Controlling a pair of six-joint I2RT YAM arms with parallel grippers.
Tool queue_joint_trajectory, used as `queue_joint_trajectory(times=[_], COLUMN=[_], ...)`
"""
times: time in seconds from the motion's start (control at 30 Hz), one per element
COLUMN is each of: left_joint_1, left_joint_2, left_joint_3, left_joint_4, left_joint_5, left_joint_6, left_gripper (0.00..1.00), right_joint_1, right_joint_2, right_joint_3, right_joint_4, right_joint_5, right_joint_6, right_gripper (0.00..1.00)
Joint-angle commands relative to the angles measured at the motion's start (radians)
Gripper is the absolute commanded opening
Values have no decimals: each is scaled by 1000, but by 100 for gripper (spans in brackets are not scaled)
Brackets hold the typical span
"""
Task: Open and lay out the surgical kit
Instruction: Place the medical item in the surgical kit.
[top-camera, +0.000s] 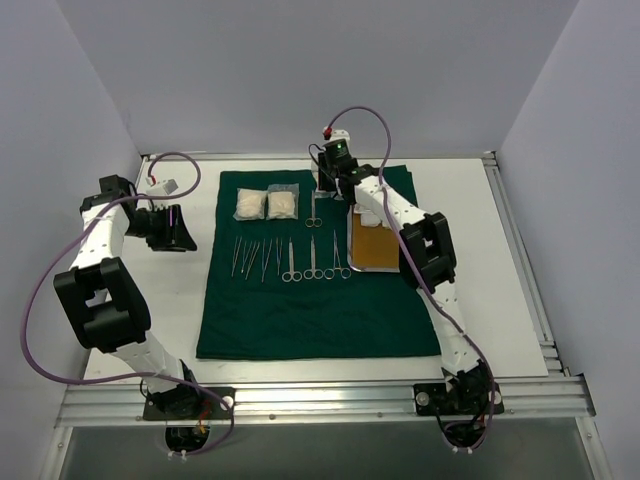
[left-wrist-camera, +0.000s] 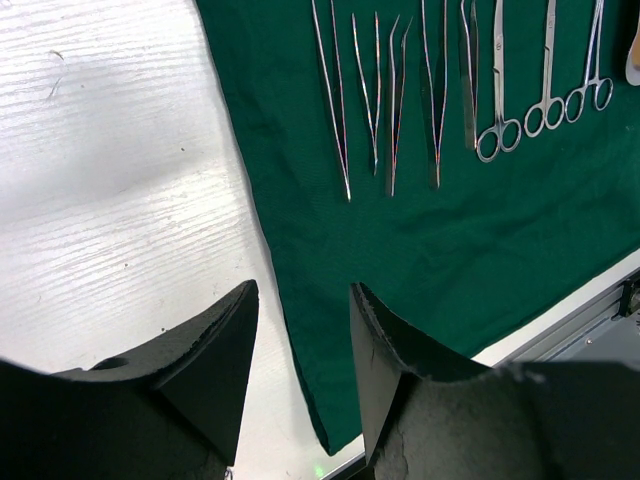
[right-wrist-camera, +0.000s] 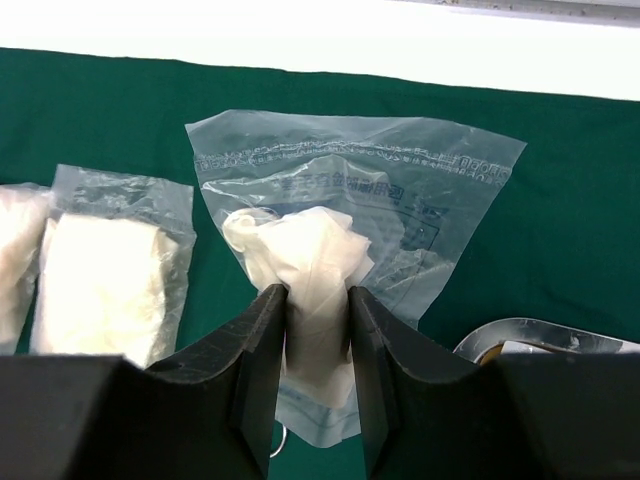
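The dark green drape (top-camera: 300, 310) lies spread flat on the table. On it are two white gauze pads (top-camera: 266, 205), a row of slim forceps (top-camera: 255, 258), scissors (top-camera: 315, 262) and a steel tray (top-camera: 375, 240). My right gripper (right-wrist-camera: 318, 300) is at the drape's far edge (top-camera: 325, 185), shut on a clear packet (right-wrist-camera: 400, 200) with crumpled white material inside; the packet rests on the cloth. My left gripper (left-wrist-camera: 303, 290) is open and empty, over the drape's left edge (left-wrist-camera: 300, 330) and white table (top-camera: 185, 235). Forceps (left-wrist-camera: 385, 100) and scissors (left-wrist-camera: 497, 130) lie beyond it.
A bagged gauze pad (right-wrist-camera: 100, 280) lies left of the held packet, and the tray's rim (right-wrist-camera: 510, 335) shows to its right. One pair of scissors (top-camera: 314, 208) lies apart near the right gripper. Aluminium rails (top-camera: 320, 400) frame the table's near and right edges.
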Motion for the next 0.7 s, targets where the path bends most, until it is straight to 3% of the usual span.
queue_joint_trajectory(times=[0.0,0.5,0.67], left_joint_1=[0,0,0], left_joint_2=[2,5,7], left_joint_3=[28,26,26], left_joint_4=[2,7,7], left_joint_5=[13,10,10], left_joint_6=[18,16,16], left_gripper=[51,50,50], right_joint_1=[4,-2,-2], right_joint_2=[31,105,76], right_joint_3=[24,35,-13], right_joint_4=[15,0,31], right_joint_5=[51,78,74], right_joint_6=[9,8,26], right_gripper=[29,36,44])
